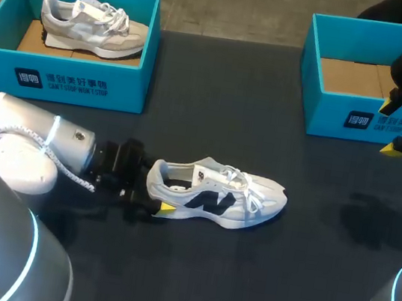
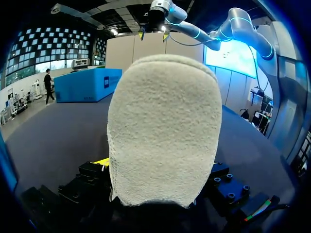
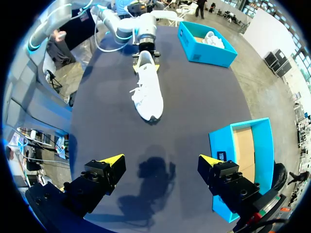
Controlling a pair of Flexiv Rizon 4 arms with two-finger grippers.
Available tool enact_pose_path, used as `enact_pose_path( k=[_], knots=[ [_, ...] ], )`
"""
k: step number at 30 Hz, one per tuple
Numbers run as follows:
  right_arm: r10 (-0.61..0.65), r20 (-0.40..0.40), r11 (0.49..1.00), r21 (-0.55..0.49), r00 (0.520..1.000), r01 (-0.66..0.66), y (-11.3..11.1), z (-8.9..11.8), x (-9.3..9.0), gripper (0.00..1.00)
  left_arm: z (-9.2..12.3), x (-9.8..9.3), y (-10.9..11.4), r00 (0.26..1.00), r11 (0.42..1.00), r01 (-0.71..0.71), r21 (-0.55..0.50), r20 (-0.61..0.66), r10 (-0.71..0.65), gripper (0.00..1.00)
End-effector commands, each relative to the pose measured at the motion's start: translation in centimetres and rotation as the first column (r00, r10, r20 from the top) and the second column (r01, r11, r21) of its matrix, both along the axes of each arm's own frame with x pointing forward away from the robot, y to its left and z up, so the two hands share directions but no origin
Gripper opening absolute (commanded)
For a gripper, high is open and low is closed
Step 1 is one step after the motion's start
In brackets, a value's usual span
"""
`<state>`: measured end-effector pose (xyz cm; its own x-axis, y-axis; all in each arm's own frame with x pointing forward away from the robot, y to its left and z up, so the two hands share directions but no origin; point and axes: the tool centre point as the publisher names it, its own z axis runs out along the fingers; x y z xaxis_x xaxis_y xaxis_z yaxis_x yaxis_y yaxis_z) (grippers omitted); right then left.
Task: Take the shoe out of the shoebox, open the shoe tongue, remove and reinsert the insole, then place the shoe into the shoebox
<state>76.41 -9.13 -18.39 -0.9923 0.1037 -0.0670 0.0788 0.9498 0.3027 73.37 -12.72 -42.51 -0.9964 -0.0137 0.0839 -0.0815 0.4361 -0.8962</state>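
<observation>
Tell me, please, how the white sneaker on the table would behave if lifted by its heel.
The white sneaker looks light, but its long toe end would probably droop. Its fuzzy heel looks soft, likely squashing. Loose laces may dangle.

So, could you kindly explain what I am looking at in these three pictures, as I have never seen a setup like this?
These are two robot arms working at a dark table. One picture looks down from a fixed camera above and behind the robot. The other two come from a camera on each arm's wrist, looking out past its gripper. On the table stand two blue shoeboxes. The left shoebox holds a grey sneaker, while the right shoebox shows only its cardboard floor. A white sneaker stands on its sole on the table in front of them. The left gripper is at its heel, which fills the left wrist view; I cannot tell whether it actually clamps the heel. The right gripper hangs open above the table near the right shoebox, holding nothing.
</observation>
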Motion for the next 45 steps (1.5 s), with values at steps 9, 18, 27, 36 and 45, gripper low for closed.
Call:
enact_pose_path(
  k=[9, 18, 27, 36, 45],
  knots=[
    [-0.001, -0.001, 1.000, -0.003, 1.000, 0.001, 0.1, 0.0, 0.0, 1.00, -0.4, 0.1, 0.1, 1.000, 1.000, 0.003, 0.005, -0.003, -0.003, 0.00],
    [-0.295, 0.001, 0.955, -0.027, 0.956, 0.295, 2.5, 0.7, 0.5, 1.00, -0.4, 0.1, 0.1, 1.000, 1.000, 0.003, 0.005, -0.003, -0.003, 0.00],
    [-0.442, 0.020, 0.895, -0.064, 0.897, 0.442, 7.2, 1.2, 0.4, 1.00, -0.4, 0.1, 0.1, 1.000, 1.000, 0.003, 0.005, -0.003, -0.003, 0.00],
    [-0.567, 0.016, 0.818, -0.104, 0.823, 0.566, 10.9, 0.6, -0.6, 1.00, -0.4, 0.1, 0.1, 1.000, 1.000, 0.003, 0.005, -0.003, -0.003, 0.00],
    [-0.702, 0.012, 0.705, -0.125, 0.712, 0.698, 14.9, -0.6, -1.7, 1.00, -0.4, 0.1, 0.1, 1.000, 1.000, 0.003, 0.005, -0.003, -0.003, 0.00]
  ],
)
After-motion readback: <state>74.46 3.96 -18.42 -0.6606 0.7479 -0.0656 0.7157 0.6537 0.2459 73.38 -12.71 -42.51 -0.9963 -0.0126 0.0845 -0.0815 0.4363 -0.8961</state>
